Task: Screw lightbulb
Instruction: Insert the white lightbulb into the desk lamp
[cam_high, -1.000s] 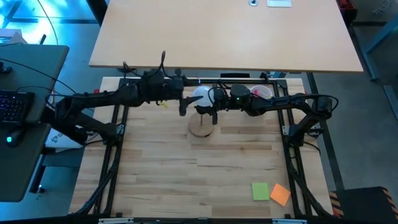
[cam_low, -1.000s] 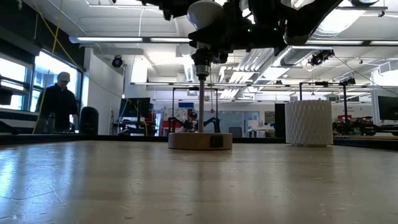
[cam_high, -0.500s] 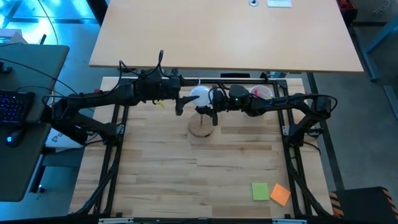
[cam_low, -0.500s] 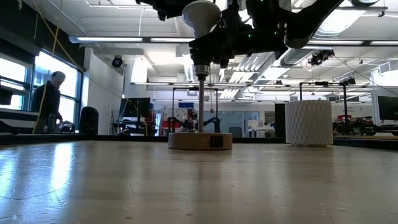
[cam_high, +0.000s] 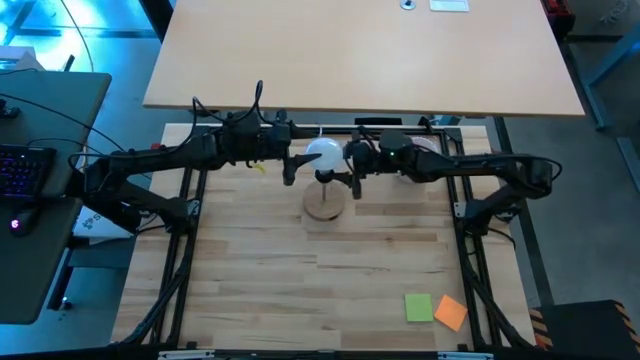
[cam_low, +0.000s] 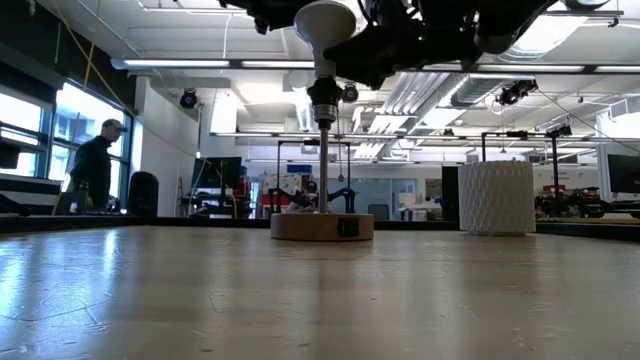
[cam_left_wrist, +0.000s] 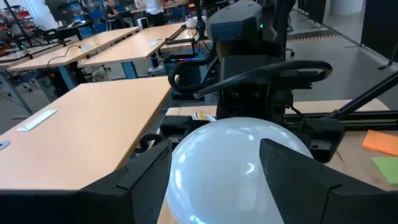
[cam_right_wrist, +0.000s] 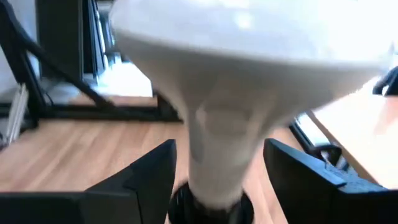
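Overhead, a pale butcher-block bench (cam_high: 300, 270) fills the lower scene, with a larger tan desk (cam_high: 360, 50) beyond it. Two dark arms reach inward from either side and meet near the bench's far edge.

Between the two pincers stands a round wooden stand (cam_high: 325, 203), a flat disc with a thin upright post topped by a black socket (cam_low: 323, 97). The lightbulb (cam_high: 322, 155), white and frosted, sits base-down in that socket, upright, its globe at the very top of the low view.

The left pincer (cam_high: 292, 166) hangs level with the globe, its fingers (cam_left_wrist: 140, 180) spread wide on either side of it. From the left wrist view the globe fills the gap between them, and whether the fingers touch the glass cannot be told.

The right pincer (cam_high: 349, 182) sits just beside the bulb's narrow neck, on the side opposite the left pincer. Its fingers (cam_right_wrist: 146, 177) stand apart, one on each side of the neck, with clear space showing between each finger and the bulb; it holds nothing.

Behind the right pincer, near the bench's far rail, stands a white cup (cam_low: 496, 197) with a ribbed wall. Well away from both pincers, at the bench's near right corner, lie a green sticky note (cam_high: 418, 307) and an orange sticky note (cam_high: 451, 313), touching each other.

In the room beyond, a person (cam_low: 93, 180) stands by a window.
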